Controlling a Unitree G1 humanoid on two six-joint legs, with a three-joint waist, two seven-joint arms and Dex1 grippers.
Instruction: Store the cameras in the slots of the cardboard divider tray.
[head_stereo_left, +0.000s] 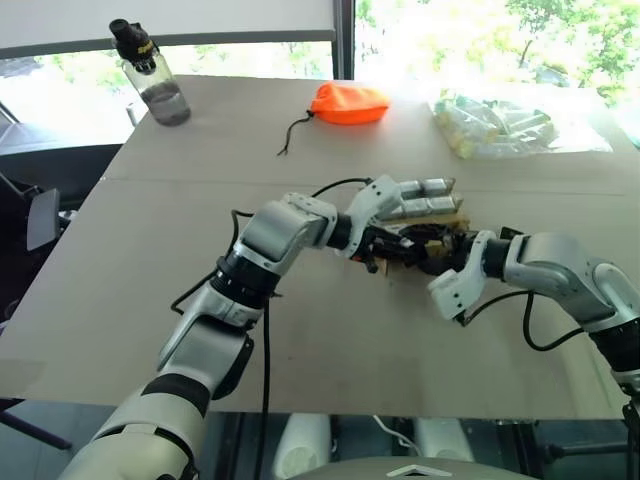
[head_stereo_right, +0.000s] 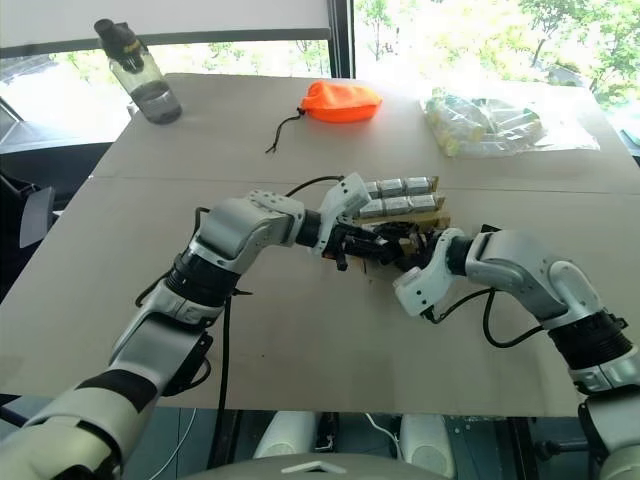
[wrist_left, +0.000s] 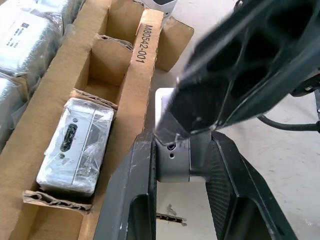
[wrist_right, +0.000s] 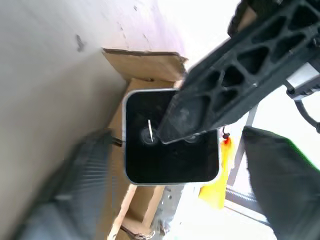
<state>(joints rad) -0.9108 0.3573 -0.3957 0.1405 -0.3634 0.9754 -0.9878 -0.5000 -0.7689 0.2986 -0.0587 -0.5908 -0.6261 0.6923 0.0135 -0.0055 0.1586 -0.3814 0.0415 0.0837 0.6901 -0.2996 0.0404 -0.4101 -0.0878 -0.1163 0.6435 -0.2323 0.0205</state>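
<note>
A: Where the two arms meet just in front of the cardboard divider tray (head_stereo_right: 425, 215), which one has the camera (wrist_left: 175, 160)?

B: The left hand (wrist_left: 182, 165) pinches it between its black fingers. The right hand (wrist_right: 165, 165) is spread on either side of the dark lens face, not gripping.

A: And beyond them?

B: Another wrapped camera (wrist_left: 75, 147) sits in a tray slot; more fill the tray's far rows on the table (head_stereo_left: 330, 340).
</note>
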